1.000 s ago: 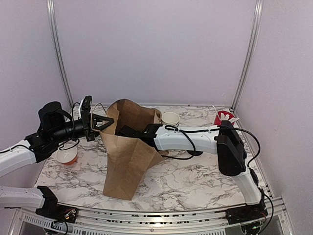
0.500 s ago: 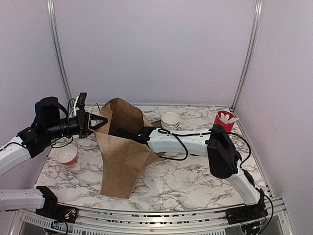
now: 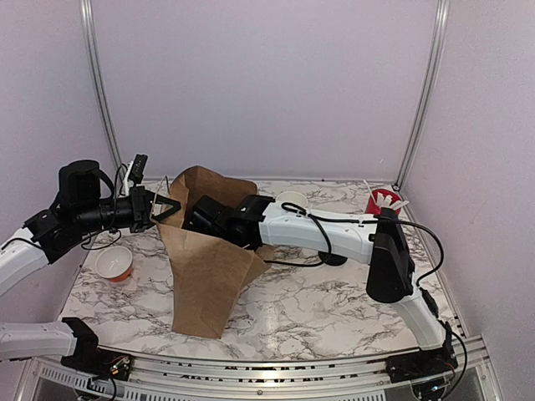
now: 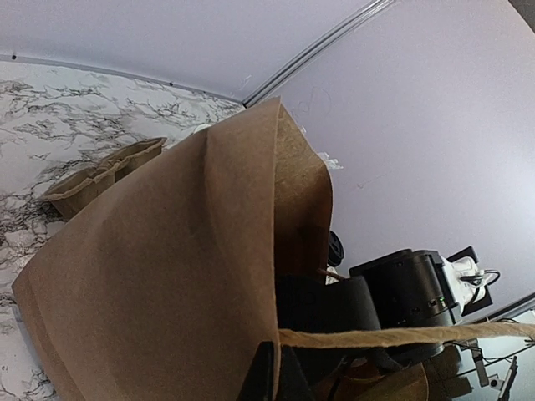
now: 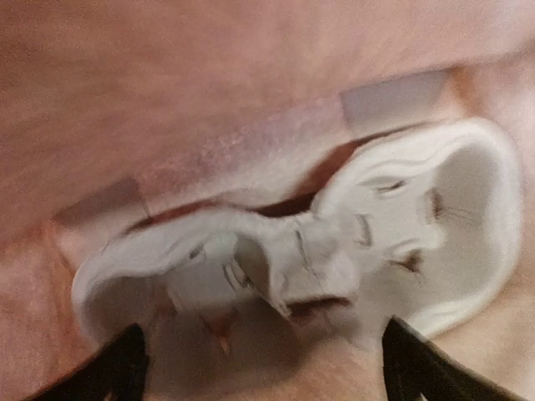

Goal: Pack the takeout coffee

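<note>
Right wrist, cup [image 5: 393,225] carrier just fwd of hand [image 5: 267,361]

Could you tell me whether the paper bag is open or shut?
Open: the paper bag gapes at its top, the right arm reaching inside.

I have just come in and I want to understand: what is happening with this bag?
The left gripper is shut on the rim of a brown paper bag and holds its mouth open. The right gripper is inside the bag, open, facing a white cup carrier. No black coffee cup shows in any view. A red cup of stirrers stands at the far right of the table.
</note>
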You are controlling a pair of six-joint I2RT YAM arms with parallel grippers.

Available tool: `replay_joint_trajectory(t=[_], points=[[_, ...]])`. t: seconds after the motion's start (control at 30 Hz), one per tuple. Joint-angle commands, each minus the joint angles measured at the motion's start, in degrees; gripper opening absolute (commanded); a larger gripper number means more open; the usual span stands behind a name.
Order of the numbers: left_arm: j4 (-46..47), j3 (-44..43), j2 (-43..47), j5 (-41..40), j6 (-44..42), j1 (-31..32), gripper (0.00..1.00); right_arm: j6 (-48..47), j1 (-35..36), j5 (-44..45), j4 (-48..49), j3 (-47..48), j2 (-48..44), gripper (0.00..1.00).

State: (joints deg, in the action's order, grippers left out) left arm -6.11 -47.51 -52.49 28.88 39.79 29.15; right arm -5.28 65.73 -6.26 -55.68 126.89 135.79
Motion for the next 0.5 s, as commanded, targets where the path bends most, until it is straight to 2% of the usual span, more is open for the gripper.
replay_joint_trajectory(t=[0.0,0.23,0.47], points=[[-9.5,-0.94,-1.47,-1.59,-4.52,-0.45,0.0,-0.17,0.18,2.35,-1.87,2.54,-7.59,1.0],[-12.64,-4.4,-1.88,-2.54,-7.98,-0.47,0.0,0.34,0.18,7.16,-2.24,1.56,-13.01,1.0],[-14.7,-6.88,-2.08,-2.25,-10.53,-0.36,0.0,2.34,-0.08,9.34,4.13,0.19,-20.12,1.0]])
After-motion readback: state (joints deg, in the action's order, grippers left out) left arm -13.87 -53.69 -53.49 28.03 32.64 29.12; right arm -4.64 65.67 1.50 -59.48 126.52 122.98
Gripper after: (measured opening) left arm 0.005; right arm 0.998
